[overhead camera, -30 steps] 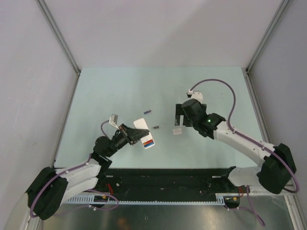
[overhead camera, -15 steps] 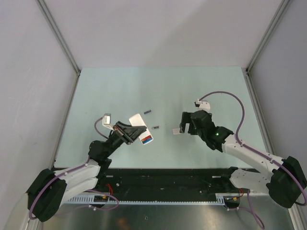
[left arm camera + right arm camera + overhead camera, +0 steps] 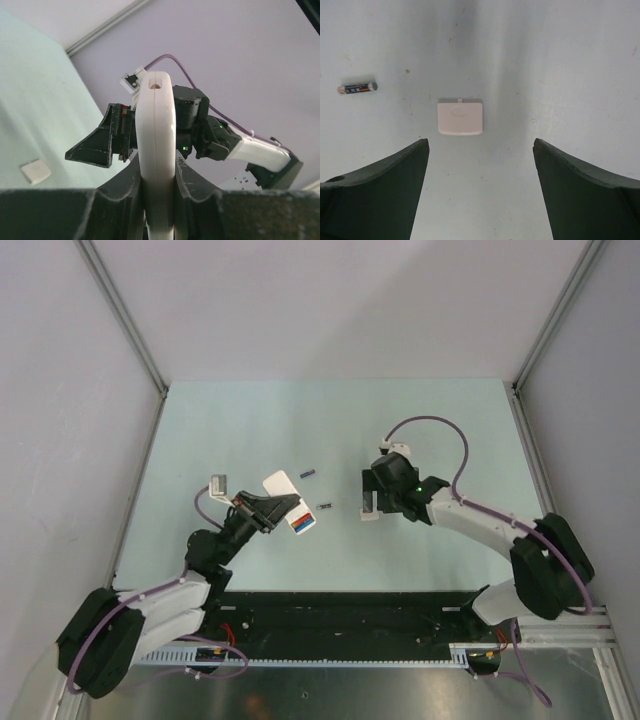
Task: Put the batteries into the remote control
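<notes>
Left gripper (image 3: 277, 510): clamped on the remote (image 3: 283, 485), held off the table (image 3: 420, 420).
Done: loaded batteries (image 3: 302, 524), red and blue, apparently seated.
Remaining: cover (image 3: 460, 118).
Right gripper (image 3: 479, 145): spread wide above the cover.

the pale table (image 3: 240, 420) bears a purple battery (image 3: 308, 473), dark battery (image 3: 357, 88) and white cover (image 3: 460, 118).

- Remote (image 3: 155, 110) between the left pincer's (image 3: 157, 172) fingers.
- Cover (image 3: 460, 118) on table (image 3: 570, 60), under right pincer (image 3: 480, 142), between its fingers.
- Battery (image 3: 357, 88) left of cover, outside that pincer.
</notes>
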You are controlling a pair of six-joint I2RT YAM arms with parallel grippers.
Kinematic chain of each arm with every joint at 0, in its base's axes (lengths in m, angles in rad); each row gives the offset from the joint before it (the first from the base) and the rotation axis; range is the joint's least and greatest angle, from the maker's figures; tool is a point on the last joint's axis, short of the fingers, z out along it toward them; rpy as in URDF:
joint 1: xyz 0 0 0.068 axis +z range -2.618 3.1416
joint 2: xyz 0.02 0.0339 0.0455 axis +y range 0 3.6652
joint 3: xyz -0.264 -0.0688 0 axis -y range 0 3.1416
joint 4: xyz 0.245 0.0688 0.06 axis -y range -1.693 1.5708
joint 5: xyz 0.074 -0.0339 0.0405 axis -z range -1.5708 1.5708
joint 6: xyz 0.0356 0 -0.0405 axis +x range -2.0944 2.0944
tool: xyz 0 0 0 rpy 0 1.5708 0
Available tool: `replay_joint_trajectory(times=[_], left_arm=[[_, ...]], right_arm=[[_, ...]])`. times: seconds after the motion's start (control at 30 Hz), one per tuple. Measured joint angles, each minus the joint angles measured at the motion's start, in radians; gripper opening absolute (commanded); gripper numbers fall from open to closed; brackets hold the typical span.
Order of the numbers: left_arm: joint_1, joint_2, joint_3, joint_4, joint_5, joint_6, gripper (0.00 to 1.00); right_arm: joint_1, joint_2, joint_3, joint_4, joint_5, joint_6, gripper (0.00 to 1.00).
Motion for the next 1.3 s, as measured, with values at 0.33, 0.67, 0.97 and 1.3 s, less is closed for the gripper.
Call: replay_joint_trajectory(times=[0.33,0.67,0.97,1.3], left_arm=[[0.058,0.172,-0.001,-0.072,0.078,-0.17,0.0],[0.064,0.15,-0.002,-0.079,0.099,-0.182,0.0],[0.064,0.148,-0.002,-0.079,0.105,-0.188,0.0],[0.064,0.14,-0.002,-0.079,0.122,-0.189,0.0]], right_arm=[[0.003,0.164,0.072,-0.073,-0.04,0.033,0.92],[0.032,0.241,0.139,-0.08,-0.054,0.03,0.91],[0.032,0.356,0.184,-0.098,-0.053,0.001,0.84],[0.026,0.379,0.2,-0.098,-0.069,-0.033,0.73]])
